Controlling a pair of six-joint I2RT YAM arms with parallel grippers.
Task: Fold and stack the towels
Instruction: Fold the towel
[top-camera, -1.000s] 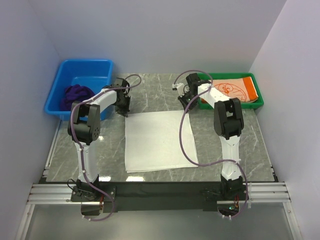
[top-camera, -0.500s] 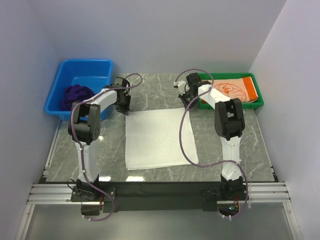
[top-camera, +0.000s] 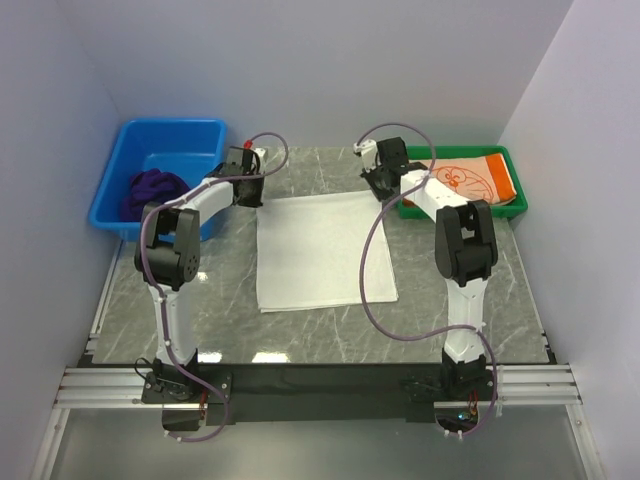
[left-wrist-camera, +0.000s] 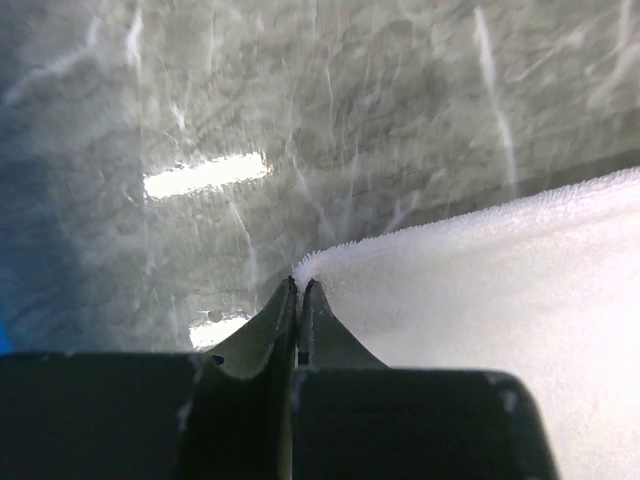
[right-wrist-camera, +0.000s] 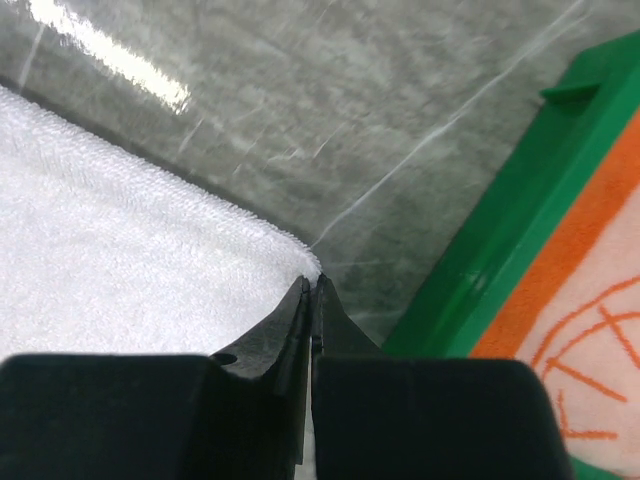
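The white towel (top-camera: 325, 252) lies spread on the marble table, its far edge running between my two grippers. My left gripper (top-camera: 252, 191) is shut on the towel's far left corner (left-wrist-camera: 306, 265), a tuft of pile showing at the tips (left-wrist-camera: 300, 284). Over at the far right corner (right-wrist-camera: 305, 262), my right gripper (top-camera: 379, 186) is shut as well, tips (right-wrist-camera: 311, 283) pinching the cloth. The purple towel (top-camera: 150, 190) lies bunched in the blue bin (top-camera: 170, 135). The orange towel (top-camera: 470, 178) with its cartoon print lies in the green tray (top-camera: 515, 205).
The blue bin stands at the far left and the green tray at the far right, its wall (right-wrist-camera: 500, 250) close beside my right fingers. Purple cables loop from both arms over the table. Bare marble (top-camera: 320, 335) shows between the towel and the arm bases.
Both grippers have moved toward the far side of the table, pulling the white towel with them. Its near edge has slid away from the arm bases.
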